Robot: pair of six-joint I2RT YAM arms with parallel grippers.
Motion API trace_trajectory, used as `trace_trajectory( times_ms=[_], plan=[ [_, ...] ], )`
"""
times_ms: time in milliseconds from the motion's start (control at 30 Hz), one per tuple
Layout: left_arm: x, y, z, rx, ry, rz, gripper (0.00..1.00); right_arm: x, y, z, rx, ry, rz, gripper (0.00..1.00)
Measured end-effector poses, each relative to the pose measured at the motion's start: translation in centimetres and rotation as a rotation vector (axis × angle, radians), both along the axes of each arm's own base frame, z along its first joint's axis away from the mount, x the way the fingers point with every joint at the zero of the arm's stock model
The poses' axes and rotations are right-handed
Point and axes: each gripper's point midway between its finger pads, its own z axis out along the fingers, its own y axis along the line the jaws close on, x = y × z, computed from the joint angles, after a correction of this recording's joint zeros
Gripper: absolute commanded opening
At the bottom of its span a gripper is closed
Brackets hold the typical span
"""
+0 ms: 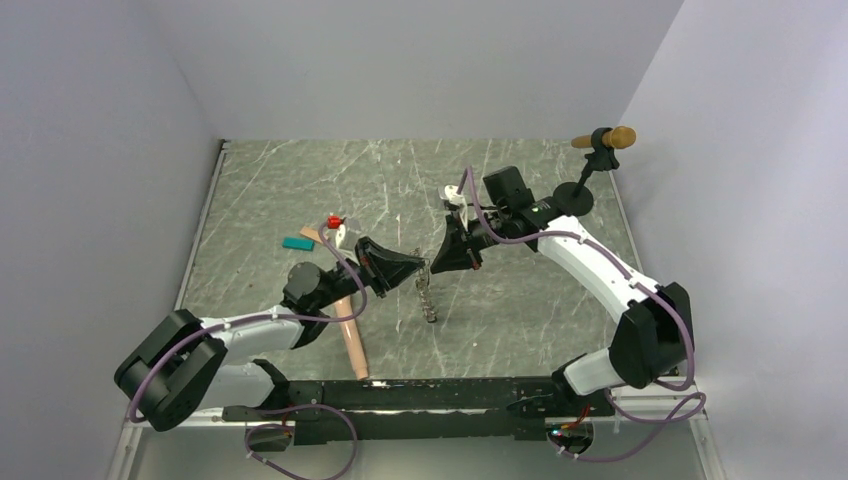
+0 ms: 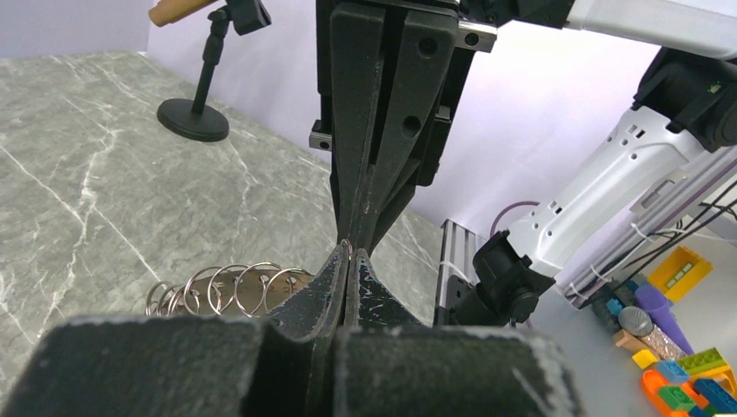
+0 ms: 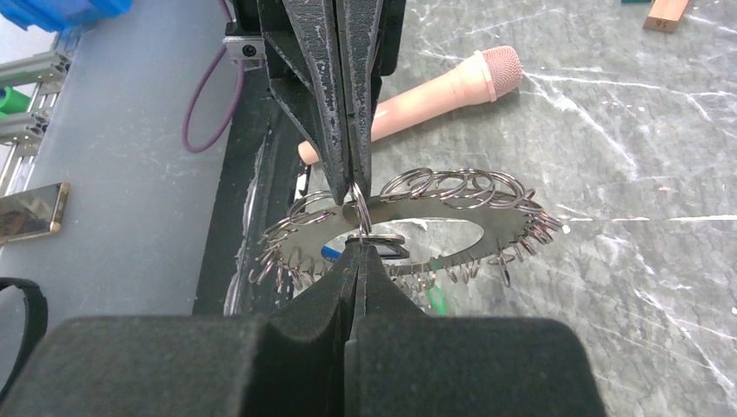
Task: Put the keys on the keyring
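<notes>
Grey marbled counter [image 1: 300,180], white walls all round. Left jaws and right jaws are both clamped shut and meet tip to tip over the middle of the counter, each pinching the same small split ring on the keyring [image 3: 513,228]. Keyring is a flat metal loop with many small split rings round its rim. It hangs off my tips, clear of the counter, with its shadow beneath. Blue key [image 3: 330,253] and green key [image 3: 439,301] show just under the loop; cannot tell if they are hooked on. Teal block lies on the counter on the far side of my left arm. Peach microphone [image 1: 350,340] lies partly under my left arm. Brown microphone [image 1: 612,137] sits on a black stand [image 1: 575,198] at the far right corner.
</notes>
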Motion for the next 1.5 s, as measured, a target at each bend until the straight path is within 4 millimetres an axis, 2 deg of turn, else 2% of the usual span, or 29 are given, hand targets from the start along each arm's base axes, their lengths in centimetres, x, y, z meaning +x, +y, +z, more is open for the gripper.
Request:
trace_trajectory(
  times_ms=[500, 1067, 1133, 1233, 1333, 1500],
  plan=[
    [0.8, -0.6, 0.2, -0.106, 0.058, 0.119, 0.0, 0.2, 0.8, 0.0, -0.006, -0.059, -0.047, 0.0],
    [1.2, -0.9, 0.5, -0.153, 0.071, 0.187, 0.0, 0.9, 0.5, 0.4, -0.019, -0.082, -0.095, 0.0],
    [1.0, -0.9, 0.2, -0.148, 0.07, 0.178, 0.0, 0.7, 0.3, 0.4, -0.012, -0.074, -0.084, 0.1],
    [0.8, -0.7, -1.1, -0.117, 0.078, 0.16, 0.0, 0.3, -0.2, 0.4, 0.0, -0.07, -0.054, 0.18],
    [0.5, -0.3, -2.2, -0.082, 0.081, 0.134, 0.0, -0.3, -0.6, 0.7, 0.023, -0.072, -0.016, 0.2],
    [0.2, 0.0, -2.5, -0.055, 0.059, 0.074, 0.0, -0.5, -1.3, 1.3, 0.05, -0.076, 0.009, 0.25]
  ],
)
